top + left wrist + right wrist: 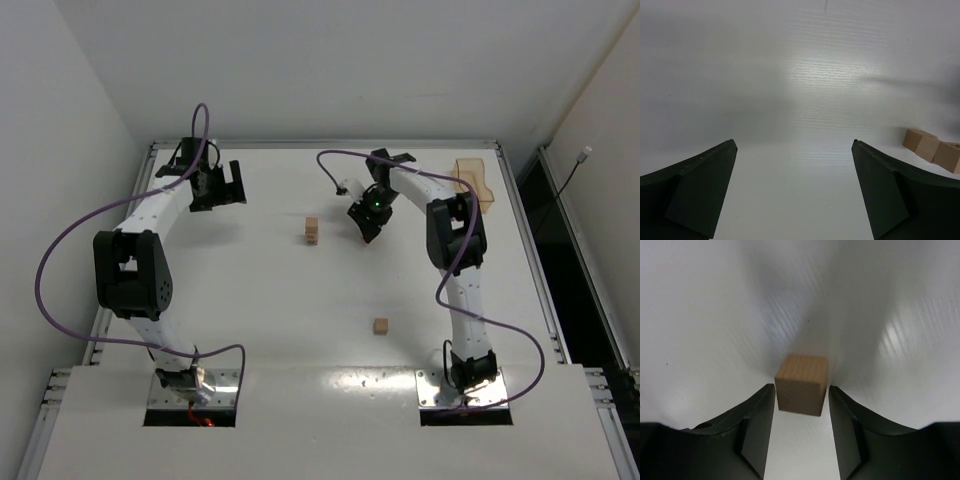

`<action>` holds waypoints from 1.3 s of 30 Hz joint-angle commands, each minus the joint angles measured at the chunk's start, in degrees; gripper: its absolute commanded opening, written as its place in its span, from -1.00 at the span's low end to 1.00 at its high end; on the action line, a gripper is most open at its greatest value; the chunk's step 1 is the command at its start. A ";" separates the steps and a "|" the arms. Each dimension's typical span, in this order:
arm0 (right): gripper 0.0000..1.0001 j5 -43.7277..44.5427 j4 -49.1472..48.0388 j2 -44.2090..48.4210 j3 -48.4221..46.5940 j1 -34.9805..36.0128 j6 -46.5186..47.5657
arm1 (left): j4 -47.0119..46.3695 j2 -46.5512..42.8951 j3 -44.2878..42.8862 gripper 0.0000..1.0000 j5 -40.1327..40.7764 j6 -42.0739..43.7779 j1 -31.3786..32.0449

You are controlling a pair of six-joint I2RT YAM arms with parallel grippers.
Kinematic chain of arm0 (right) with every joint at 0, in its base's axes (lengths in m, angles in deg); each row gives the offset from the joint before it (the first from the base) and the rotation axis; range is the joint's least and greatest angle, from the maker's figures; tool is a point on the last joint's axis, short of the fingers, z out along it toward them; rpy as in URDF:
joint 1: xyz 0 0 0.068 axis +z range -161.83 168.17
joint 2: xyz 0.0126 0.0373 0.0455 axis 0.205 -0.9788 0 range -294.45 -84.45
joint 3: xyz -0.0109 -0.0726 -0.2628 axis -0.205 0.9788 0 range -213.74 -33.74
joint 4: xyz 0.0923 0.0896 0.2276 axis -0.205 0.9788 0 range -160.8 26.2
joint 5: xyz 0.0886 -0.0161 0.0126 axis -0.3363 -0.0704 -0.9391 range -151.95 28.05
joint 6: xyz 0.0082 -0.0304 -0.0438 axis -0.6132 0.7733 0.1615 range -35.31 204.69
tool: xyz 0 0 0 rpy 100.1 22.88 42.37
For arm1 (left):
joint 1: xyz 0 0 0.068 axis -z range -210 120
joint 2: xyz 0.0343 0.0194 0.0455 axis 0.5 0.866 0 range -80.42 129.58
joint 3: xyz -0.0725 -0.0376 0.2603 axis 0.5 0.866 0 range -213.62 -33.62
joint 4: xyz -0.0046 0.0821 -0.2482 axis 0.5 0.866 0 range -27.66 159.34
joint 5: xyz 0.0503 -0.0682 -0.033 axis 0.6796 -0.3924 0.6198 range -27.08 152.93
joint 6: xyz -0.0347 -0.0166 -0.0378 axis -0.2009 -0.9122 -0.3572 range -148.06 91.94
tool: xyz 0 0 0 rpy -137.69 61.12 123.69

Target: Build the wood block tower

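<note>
The R arm reaches out over the table (250,300). Its right gripper (801,396) is set narrow, w/ both fingers at the sides of one wood block (802,382), not gripping it. Can't tell if that block is lifted or resting on the surface. Near it, to the left, the tower (312,231) stands upright, approx. two cubes high, not touching the gripper. A loose block (380,326) lies nearer the bases, well apart from the tower. The left gripper (222,187) hangs at far left w/ fingers spread wide, nothing btwn them. An orange tray (476,183) sits in the far-right corner.
</note>
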 commanded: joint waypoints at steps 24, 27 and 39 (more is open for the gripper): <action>-0.11 -3.47 -20.40 15.95 17.76 -0.93 -6.41 | -1.16 0.92 -1.98 1.00 1.00 0.68 -0.47; -0.11 -3.47 -20.40 15.95 17.76 -0.93 -7.02 | -1.16 1.44 -1.98 1.00 1.00 0.68 -0.47; -0.14 -2.42 -22.15 15.95 20.56 -0.40 -7.02 | -1.16 1.44 -1.98 1.00 1.00 0.68 -0.47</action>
